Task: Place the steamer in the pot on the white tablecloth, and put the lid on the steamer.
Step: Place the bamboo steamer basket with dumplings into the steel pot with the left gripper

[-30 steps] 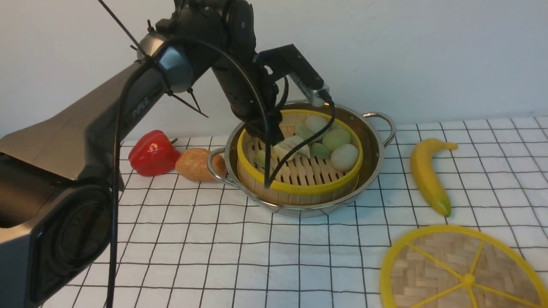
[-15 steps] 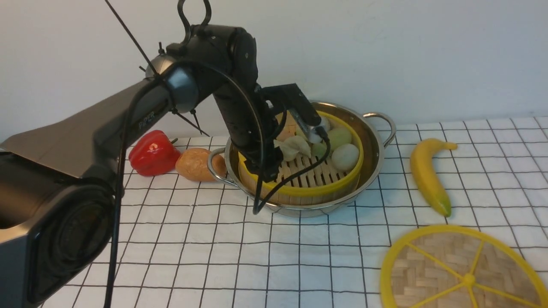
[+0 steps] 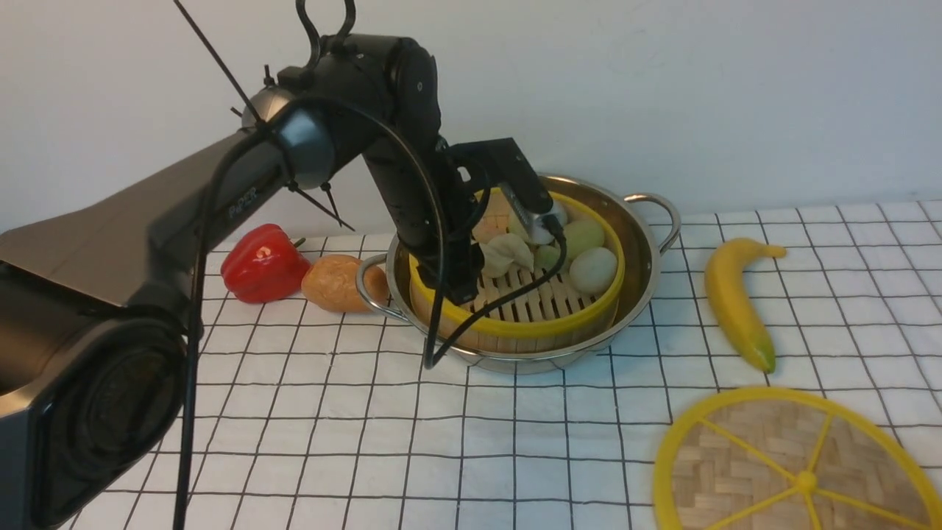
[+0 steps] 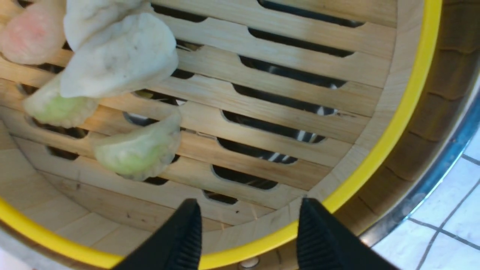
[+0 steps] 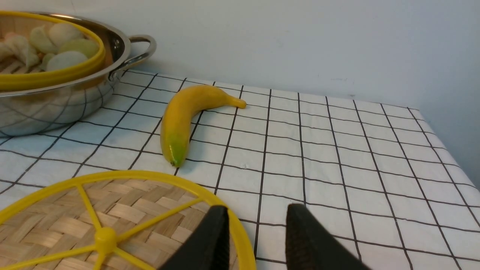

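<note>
The steamer (image 3: 515, 324) is sitting down inside the pot (image 3: 640, 250) on the white tablecloth (image 3: 368, 442), dumplings and all. The left arm (image 3: 221, 199) is reaching into it, its jaws standing wide (the yellow rim is showing in the gap between them). The lid (image 3: 758, 449) is lying flat on the cloth, well apart from the pot, with the right jaws held level and parted short of its edge and gripping nothing.

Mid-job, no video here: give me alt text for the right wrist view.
The right tool, open and empty, is poised level, short of the yellow rim of the lid, which lies flat on the white tablecloth. Beyond lie a banana and the pot with the steamer inside.
</note>
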